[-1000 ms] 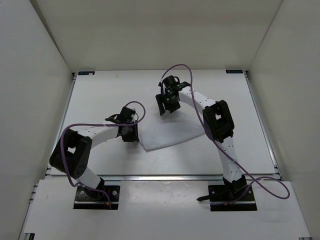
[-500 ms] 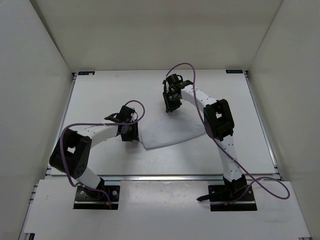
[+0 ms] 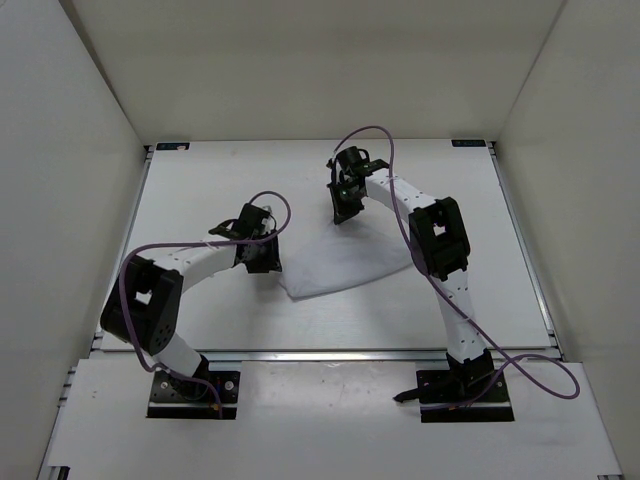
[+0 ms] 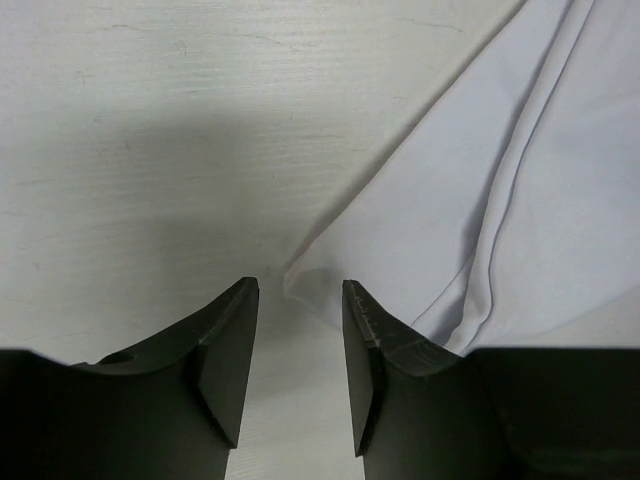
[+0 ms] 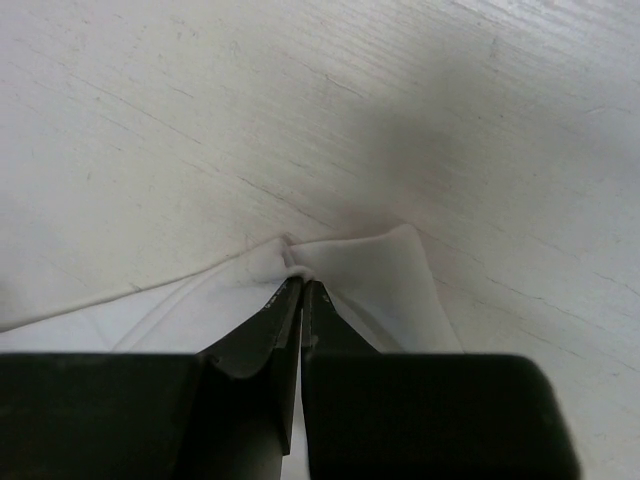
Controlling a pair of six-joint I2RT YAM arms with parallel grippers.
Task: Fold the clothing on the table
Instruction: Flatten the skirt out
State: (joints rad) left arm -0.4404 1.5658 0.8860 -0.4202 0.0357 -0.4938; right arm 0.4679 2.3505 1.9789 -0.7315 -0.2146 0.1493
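Clothing: the clothing [image 3: 335, 265] lies flat near the middle of the surface [image 3: 200, 190]. It forms a rough triangle, with corners toward 12, 9 and 3 o'clock.
Handling: it looks thin, light and limp. It will likely sag from any held point, crease easily and slide on the smooth top. It seems in no way fragile.
Where to hold: best at corners or hems, with a low pinch right at the edge.
Right pincer: the right pincer [image 5: 300, 290] is closed on the 12 o'clock corner, with fabric puckered at its tips.
Left pincer: the left pincer [image 4: 298, 300] has its jaws partly apart and grips nothing. The 9 o'clock corner lies just ahead, between the tips.
Around: purple cables [image 3: 375, 135] loop over both arms, and white walls [image 3: 70, 150] enclose three sides.
In the way: the right arm's elbow hangs over the 3 o'clock corner, which could crowd a fold toward that side.
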